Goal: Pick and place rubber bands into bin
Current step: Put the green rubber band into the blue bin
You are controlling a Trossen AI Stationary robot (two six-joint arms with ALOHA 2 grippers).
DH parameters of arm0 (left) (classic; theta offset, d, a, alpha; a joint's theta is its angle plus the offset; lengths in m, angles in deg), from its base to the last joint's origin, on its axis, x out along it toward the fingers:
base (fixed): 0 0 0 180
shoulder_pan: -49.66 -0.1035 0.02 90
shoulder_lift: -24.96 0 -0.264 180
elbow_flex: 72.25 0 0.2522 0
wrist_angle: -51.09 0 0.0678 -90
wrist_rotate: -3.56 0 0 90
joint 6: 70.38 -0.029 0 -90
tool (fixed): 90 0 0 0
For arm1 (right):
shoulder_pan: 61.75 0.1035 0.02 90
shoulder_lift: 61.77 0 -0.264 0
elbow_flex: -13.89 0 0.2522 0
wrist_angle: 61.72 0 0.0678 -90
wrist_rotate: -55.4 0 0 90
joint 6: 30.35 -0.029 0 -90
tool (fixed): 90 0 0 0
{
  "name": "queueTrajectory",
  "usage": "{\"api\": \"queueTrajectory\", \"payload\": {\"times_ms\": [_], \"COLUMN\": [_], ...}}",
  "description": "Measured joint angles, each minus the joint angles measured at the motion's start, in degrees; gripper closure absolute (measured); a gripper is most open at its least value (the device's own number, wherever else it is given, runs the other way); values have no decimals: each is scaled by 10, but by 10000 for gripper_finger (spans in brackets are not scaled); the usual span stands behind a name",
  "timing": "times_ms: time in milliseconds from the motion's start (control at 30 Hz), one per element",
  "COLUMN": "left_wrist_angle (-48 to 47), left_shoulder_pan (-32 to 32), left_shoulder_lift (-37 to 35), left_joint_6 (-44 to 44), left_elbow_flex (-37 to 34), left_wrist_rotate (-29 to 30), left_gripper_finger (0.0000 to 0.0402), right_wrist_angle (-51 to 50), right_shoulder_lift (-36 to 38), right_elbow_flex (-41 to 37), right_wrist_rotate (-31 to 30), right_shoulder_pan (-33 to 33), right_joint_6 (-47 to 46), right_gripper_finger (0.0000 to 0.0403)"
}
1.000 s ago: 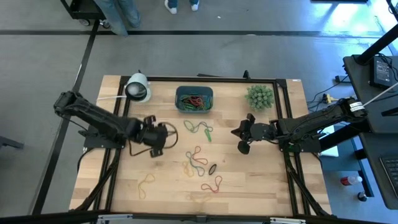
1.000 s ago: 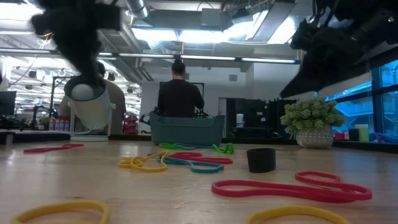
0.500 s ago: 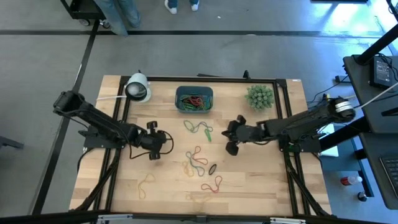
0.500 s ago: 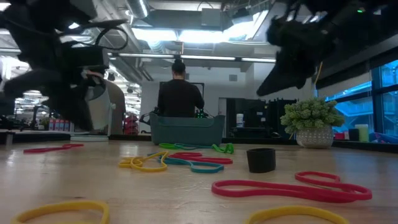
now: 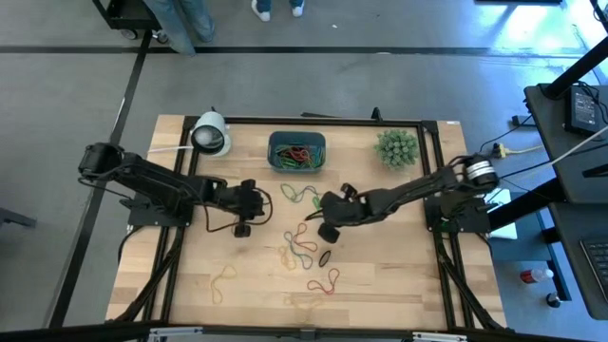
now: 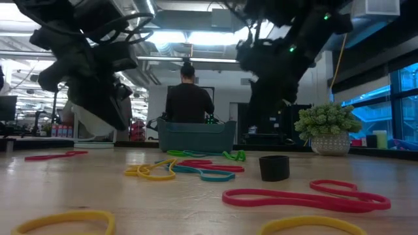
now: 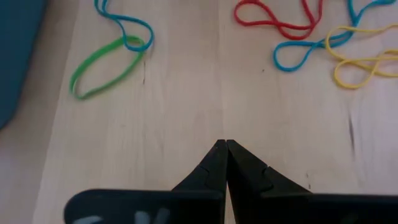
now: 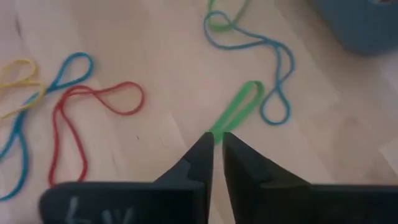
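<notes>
The bands (image 5: pixel 302 245) lie loose on the counter (image 5: pixel 399 275) just in front of the bin (image 5: pixel 296 152). Expect thin, floppy, tangled loops; pinch one strand. The right claw (image 8: pixel 213 144), slightly parted, sits over a green loop (image 8: pixel 238 109). The left claw (image 7: pixel 225 148) is closed, empty. The wood is smooth; a person stands behind.

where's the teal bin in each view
high view: bin at the table's far edge, centre.
low view: middle, behind the rubber bands, at.
left wrist view: teal edge at.
right wrist view: corner at.
shared landmark: green band near the bin.
</notes>
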Motion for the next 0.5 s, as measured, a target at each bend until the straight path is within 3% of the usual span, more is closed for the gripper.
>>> {"api": "queueTrajectory", "payload": {"times_ms": [167,500], "left_wrist_angle": [-5,-67], "left_shoulder_pan": [8,10], "left_shoulder_lift": [-42,-193], "left_joint_6": [22,2], "left_elbow_flex": [0,0], "left_wrist_rotate": [5,34], "left_gripper_finger": [400,400], "right_wrist_angle": [0,34], "right_shoulder_lift": [-45,-103], "right_elbow_flex": [13,14], "right_wrist_rotate": [0,-4], "right_shoulder_pan": [-1,-3], "right_joint_6": [-17,-73], "right_gripper_finger": [314,248]}}
